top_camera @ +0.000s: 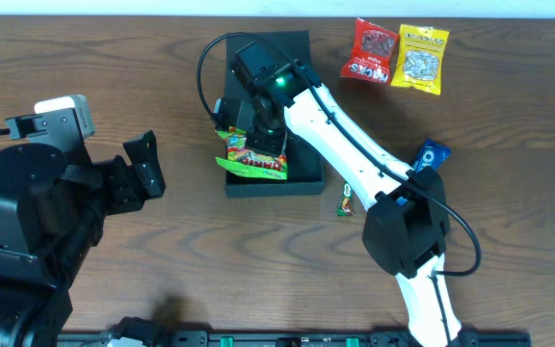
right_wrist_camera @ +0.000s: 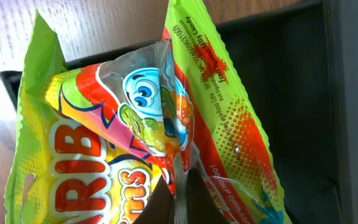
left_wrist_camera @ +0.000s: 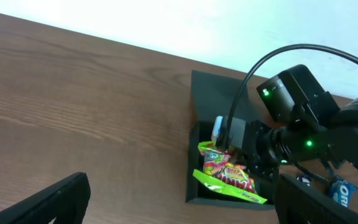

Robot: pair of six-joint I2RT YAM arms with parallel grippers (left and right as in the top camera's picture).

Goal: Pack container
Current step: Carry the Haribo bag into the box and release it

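Right wrist view: I have the candy bag bunched and creased, pinched at its fold by the right gripper, whose jaws are closed on it.

The box sits at the middle of the table, lid flap open at the far side, and the bag hangs tilted inside, its lower edge near the front wall. If I let go like this, I expect the stiff, puffed bag could spring up, ride that wall and block the flap. The left gripper waits wide open and empty, well apart.
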